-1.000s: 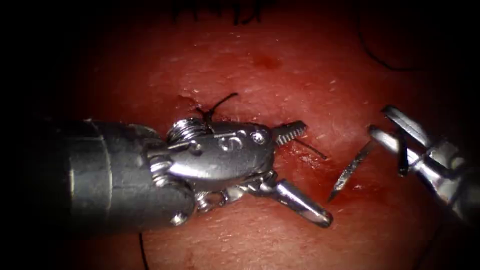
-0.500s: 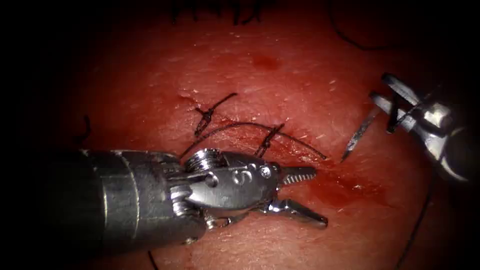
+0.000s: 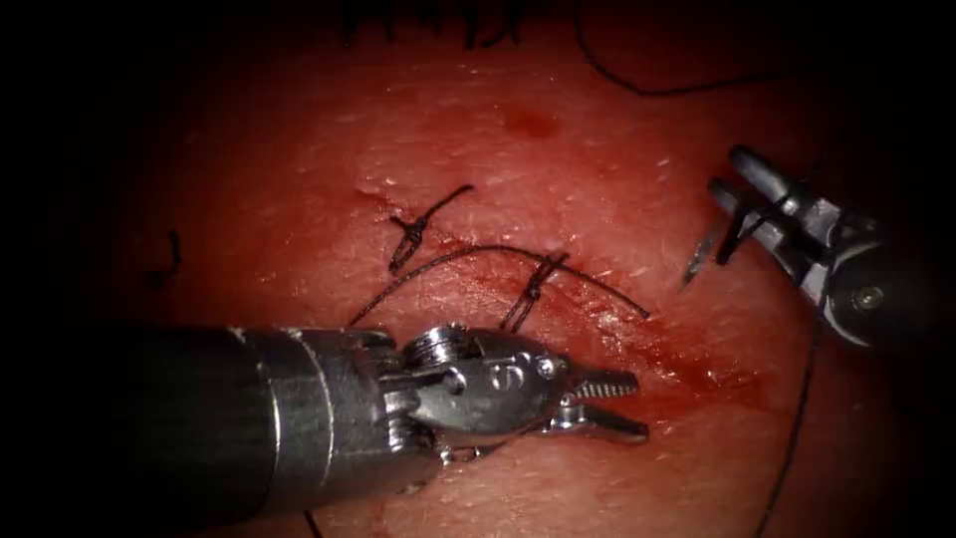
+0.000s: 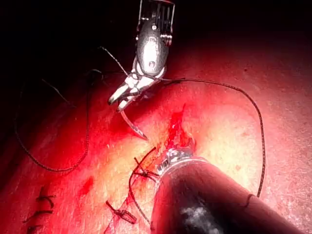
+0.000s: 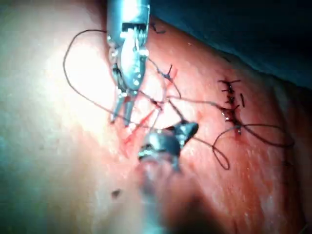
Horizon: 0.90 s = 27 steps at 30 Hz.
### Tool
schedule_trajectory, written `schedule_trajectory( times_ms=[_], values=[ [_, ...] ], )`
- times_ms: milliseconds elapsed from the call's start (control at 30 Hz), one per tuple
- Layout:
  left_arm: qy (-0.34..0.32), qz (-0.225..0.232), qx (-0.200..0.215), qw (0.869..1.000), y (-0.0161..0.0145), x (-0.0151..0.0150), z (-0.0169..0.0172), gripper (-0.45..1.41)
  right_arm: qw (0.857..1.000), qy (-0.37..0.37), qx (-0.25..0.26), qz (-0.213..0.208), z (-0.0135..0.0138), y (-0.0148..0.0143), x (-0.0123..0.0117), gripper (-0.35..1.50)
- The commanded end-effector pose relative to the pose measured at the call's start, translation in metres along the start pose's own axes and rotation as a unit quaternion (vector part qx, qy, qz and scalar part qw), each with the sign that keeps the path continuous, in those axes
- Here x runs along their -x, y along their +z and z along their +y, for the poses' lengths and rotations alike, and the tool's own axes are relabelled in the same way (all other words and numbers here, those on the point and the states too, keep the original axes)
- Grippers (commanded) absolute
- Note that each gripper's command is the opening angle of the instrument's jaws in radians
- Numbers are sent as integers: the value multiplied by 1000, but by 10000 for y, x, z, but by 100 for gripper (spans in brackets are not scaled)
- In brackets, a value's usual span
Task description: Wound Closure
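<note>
In the endoscope view the left tool (image 3: 605,403) lies low over the tissue (image 3: 558,149), its two jaws a little apart and holding nothing, with the tips just below the right end of the cut (image 3: 558,299). Two tied stitches (image 3: 533,289) cross the cut, and a loose arc of thread (image 3: 478,251) runs over it. The right tool (image 3: 732,194) is on the right side of the cut, well apart from it – its jaws are closed on the needle (image 3: 699,257) near the blunt end, and the needle hangs free above the tissue, point down, not in it. A long thread runs down from this tool toward the lower edge. In the left wrist view the right tool (image 4: 124,97) holds the needle (image 4: 134,126) with clamped jaws, the curve pointing toward the red fluid (image 4: 174,131) at the cut, and the thread (image 4: 253,105) makes a wide loop past the left tool's shaft (image 4: 209,195). In the right wrist view the right tool (image 5: 122,114) points at the tissue beside the left tool (image 5: 183,131), with finished stitches (image 5: 231,105) on an older closed line farther away.
</note>
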Motion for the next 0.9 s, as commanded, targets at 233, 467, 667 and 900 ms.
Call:
schedule_trajectory(
  times_ms=[233,467,667,900],
  values=[
    [6,-6,5,1000,10,12,3,-3,1000,-1,0,1,-13,3,3,-35],
    [9,-8,8,1000,6,12,8,-1,1000,-3,0,1,-18,2,4,-35],
    [7,-9,13,1000,6,10,15,-1,1000,-5,0,-1,-14,5,5,-35],
    [7,-8,13,1000,8,9,15,-1,1000,-10,0,-3,-9,7,7,-35]
  ],
)
